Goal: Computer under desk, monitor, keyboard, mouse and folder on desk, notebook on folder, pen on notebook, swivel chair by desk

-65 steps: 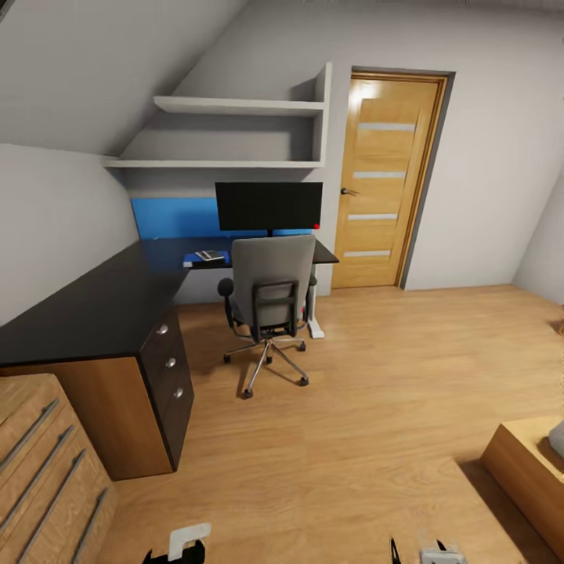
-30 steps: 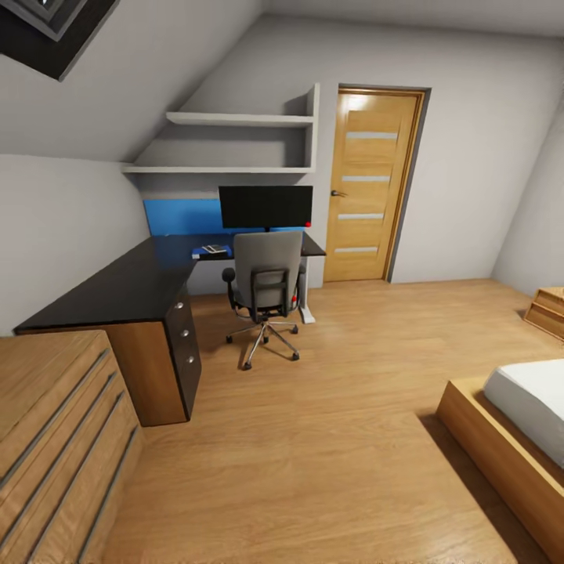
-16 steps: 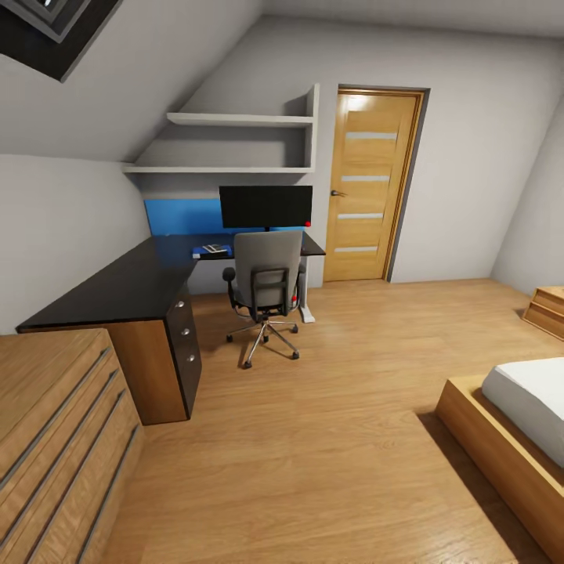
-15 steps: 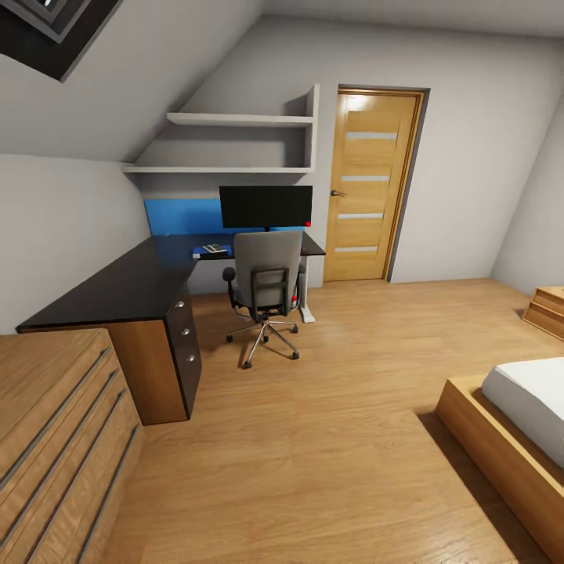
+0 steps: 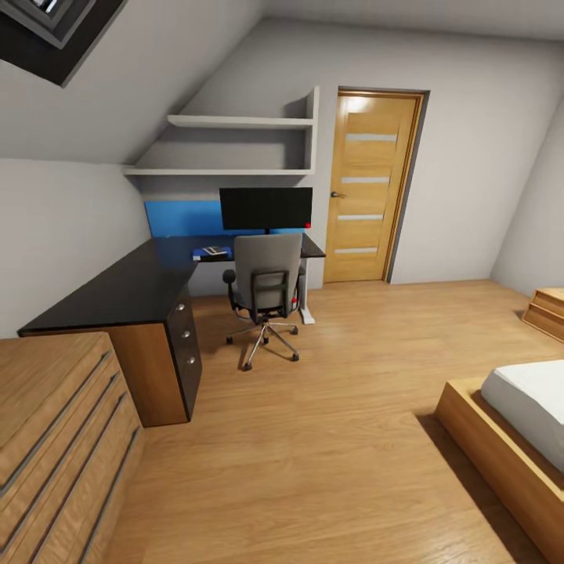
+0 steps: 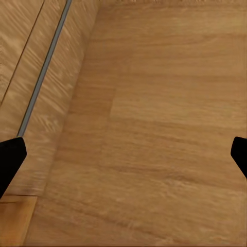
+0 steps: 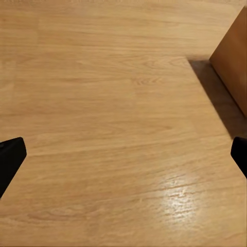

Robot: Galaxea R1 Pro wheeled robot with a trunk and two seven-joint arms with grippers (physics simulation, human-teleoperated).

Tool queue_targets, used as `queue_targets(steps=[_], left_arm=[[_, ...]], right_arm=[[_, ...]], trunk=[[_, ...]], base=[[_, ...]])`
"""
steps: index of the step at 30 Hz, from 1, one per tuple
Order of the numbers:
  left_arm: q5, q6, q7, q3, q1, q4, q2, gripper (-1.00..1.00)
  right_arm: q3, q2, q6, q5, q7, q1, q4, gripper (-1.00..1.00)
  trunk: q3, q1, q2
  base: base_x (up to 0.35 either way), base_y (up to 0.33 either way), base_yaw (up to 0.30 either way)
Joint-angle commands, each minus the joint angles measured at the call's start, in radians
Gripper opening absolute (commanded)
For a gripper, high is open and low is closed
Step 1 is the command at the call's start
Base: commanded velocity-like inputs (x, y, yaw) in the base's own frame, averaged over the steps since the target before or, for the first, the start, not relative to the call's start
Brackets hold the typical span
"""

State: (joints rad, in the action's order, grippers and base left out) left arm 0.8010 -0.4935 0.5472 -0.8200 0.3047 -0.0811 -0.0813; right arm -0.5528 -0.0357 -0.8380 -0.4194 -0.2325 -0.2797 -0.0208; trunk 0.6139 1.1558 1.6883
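left gripper (image 6: 123,154) spread wide, nothing held, over wood floor (image 6: 164,128) beside the drawer chest (image 6: 31,77). desk (image 5: 117,286) along the left wall; folder (image 5: 210,253) a blue patch on its back part with small things on it, too small to tell. monitor (image 5: 265,207) upright behind. swivel chair (image 5: 266,282) tucked at the desk: likely heavy, rolls easily, push at the backrest. right gripper (image 7: 123,154) spread, empty, near the bed frame (image 7: 234,62).
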Motion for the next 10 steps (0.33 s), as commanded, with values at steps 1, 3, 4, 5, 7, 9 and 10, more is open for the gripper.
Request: queue_targets(steps=[1,3,4,5,7,9,10], left_arm=[[0.006,-0.001,0.005,-0.008,0.001,0.000,0.000,1.00],[0.006,0.006,0.006,-0.007,0.001,0.000,0.000,1.00],[0.006,0.040,0.006,-0.007,0.001,0.000,0.001,1.00],[0.006,0.050,0.005,-0.007,0.001,0.000,0.001,1.00],[0.006,0.085,0.001,-0.006,0.001,0.000,0.001,1.00],[0.007,0.130,-0.032,-0.005,0.001,0.000,0.004,1.00],[0.007,0.138,-0.045,-0.005,0.001,0.000,0.008,1.00]], right_arm=[[-0.009,0.000,-0.003,-0.002,-0.005,-0.001,-0.002,1.00],[-0.009,0.000,-0.003,-0.002,-0.005,-0.001,-0.002,1.00],[-0.009,0.000,-0.003,-0.002,-0.005,-0.001,-0.002,1.00],[-0.009,0.000,-0.003,-0.002,-0.005,-0.001,-0.002,1.00],[-0.009,0.000,-0.003,-0.002,-0.005,-0.001,-0.002,1.00],[-0.009,0.000,-0.003,-0.002,-0.005,-0.001,-0.002,1.00],[-0.009,0.000,-0.003,-0.002,-0.005,-0.001,-0.002,1.00]], trunk=[[-0.002,-0.004,-0.007],[-0.009,-0.012,-0.021],[-0.012,-0.016,-0.028],[-0.015,-0.019,-0.035],[-0.021,-0.027,-0.049],[-0.027,-0.035,-0.063],[-0.030,-0.039,-0.070]], base=[[0.000,0.000,0.000],[0.000,0.000,0.000],[0.000,0.000,0.000],[0.000,0.000,0.000],[0.000,0.000,0.000],[0.000,0.000,0.000],[0.000,0.000,0.000]])
